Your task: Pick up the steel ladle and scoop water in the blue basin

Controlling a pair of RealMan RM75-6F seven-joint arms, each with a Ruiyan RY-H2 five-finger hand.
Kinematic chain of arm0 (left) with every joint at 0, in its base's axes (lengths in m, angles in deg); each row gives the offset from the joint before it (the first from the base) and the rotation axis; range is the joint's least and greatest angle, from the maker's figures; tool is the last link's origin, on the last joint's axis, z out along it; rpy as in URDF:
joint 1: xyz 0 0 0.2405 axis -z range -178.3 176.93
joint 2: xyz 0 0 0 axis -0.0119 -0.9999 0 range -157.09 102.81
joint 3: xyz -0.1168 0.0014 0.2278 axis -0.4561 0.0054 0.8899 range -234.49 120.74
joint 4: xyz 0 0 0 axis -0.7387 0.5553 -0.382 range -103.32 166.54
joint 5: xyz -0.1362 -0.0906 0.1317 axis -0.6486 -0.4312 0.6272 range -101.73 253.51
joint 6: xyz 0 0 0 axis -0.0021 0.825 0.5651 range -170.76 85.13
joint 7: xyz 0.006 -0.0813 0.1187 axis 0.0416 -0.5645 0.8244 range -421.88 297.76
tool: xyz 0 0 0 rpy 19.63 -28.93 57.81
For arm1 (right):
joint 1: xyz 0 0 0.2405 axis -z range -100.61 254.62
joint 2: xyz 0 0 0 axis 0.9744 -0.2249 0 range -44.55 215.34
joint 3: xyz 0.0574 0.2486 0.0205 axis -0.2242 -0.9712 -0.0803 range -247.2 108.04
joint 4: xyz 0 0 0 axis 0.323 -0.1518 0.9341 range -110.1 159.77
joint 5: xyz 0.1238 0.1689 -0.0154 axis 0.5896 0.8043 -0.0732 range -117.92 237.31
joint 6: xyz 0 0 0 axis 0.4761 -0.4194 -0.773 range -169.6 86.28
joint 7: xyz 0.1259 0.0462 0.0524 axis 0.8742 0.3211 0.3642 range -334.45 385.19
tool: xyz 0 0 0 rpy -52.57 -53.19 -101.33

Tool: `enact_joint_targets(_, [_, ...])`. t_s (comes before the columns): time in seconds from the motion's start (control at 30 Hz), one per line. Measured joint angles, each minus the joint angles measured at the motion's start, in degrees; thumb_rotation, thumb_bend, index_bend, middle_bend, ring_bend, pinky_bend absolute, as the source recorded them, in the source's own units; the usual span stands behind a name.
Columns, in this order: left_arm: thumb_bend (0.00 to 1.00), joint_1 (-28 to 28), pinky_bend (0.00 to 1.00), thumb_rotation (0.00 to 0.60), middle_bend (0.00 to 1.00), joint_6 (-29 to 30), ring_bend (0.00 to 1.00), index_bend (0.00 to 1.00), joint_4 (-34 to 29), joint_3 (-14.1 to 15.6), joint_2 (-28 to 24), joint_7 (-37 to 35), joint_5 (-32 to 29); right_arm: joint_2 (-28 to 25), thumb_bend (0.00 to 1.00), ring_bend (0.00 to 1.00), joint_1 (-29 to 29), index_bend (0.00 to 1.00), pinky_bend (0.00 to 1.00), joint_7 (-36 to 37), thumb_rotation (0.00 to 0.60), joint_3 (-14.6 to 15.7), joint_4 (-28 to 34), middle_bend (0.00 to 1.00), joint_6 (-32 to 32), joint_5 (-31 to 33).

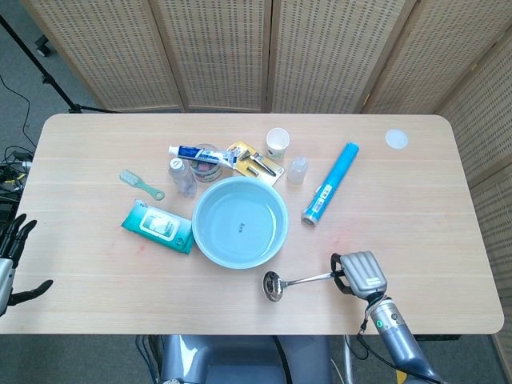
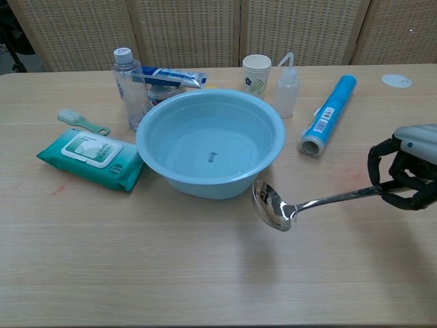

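Note:
The steel ladle (image 1: pixel 300 281) (image 2: pixel 300 205) hangs above the table just in front of the blue basin (image 1: pixel 239 222) (image 2: pixel 211 142), its bowl pointing left toward the basin's near rim. My right hand (image 1: pixel 359 274) (image 2: pixel 408 171) grips the end of the ladle's handle at the right, fingers curled around it. The basin holds clear water and stands at the table's middle. My left hand (image 1: pixel 14 260) stays off the table's left edge, fingers spread, holding nothing.
A green wipes pack (image 1: pixel 158 226) lies left of the basin. A small bottle (image 2: pixel 130 78), toothpaste tube (image 1: pixel 200 153), paper cup (image 2: pixel 257 74), dropper bottle (image 2: pixel 286 88) and brush (image 1: pixel 140 184) stand behind. A blue roll (image 1: pixel 330 182) lies to the right, a white lid (image 1: pixel 396 138) far right.

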Motion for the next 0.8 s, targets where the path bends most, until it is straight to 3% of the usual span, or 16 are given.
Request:
enact_joint_targets(0.4, [0.00,0.1,0.04,0.600,0.00,-0.2,0.00,0.00,0.0,0.1,0.1,0.1,0.0,-4.5,0.97,0.92,-2.2,0.80,1.00,-7.4,0.600,-4.7,9.2,0.85,3.9,1.2])
enact_joint_targets(0.6, [0.00,0.1,0.04,0.600,0.00,-0.3,0.00,0.00,0.0,0.1,0.0,0.1,0.0,-3.1,0.97,0.92,-5.3,0.80,1.00,-16.0,0.600,-8.2,11.4,0.85,6.7,5.1])
enact_joint_targets(0.8, [0.00,0.2,0.04,0.600,0.00,-0.5,0.00,0.00,0.0,0.1,0.0,0.0,0.0,1.5,0.97,0.92,-11.6,0.80,1.00,-29.5,0.600,-13.3,11.2,0.85,10.9,10.6])
